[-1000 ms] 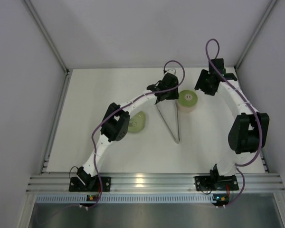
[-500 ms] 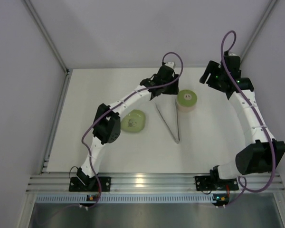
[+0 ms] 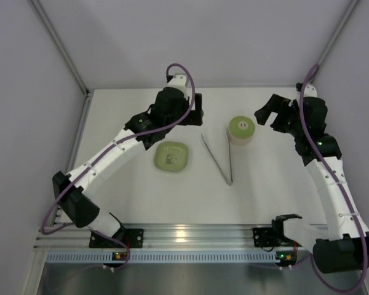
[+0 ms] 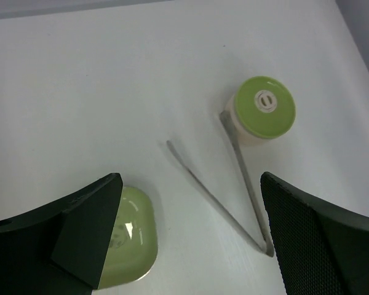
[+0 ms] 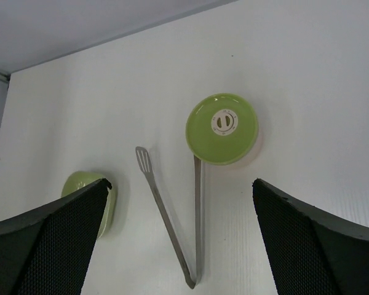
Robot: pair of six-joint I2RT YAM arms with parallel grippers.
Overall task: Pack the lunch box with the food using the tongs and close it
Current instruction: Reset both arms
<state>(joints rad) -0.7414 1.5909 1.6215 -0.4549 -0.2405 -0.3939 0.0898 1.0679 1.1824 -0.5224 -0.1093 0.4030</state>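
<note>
The lunch box (image 3: 241, 129) stands at the back middle of the table with its green lid (image 5: 221, 128) on it, white mark at the centre. The silvery tongs (image 3: 219, 158) lie flat in an open V, joint toward me, one arm tip against the box's side (image 4: 230, 120). My left gripper (image 3: 190, 110) hangs open left of the box, above the table, holding nothing. My right gripper (image 3: 265, 114) hangs open just right of the box, also holding nothing. No food shows; it is hidden or out of view.
A light green squarish plate (image 3: 171, 156) lies left of the tongs, showing only faint grey marks; the left finger half hides this plate (image 4: 134, 236) in the left wrist view. White walls enclose the table on three sides.
Both grippers have opened wide. The left gripper has drawn back leftward from the lunch box. The right arm has bent more, its gripper staying near the box's right side.
</note>
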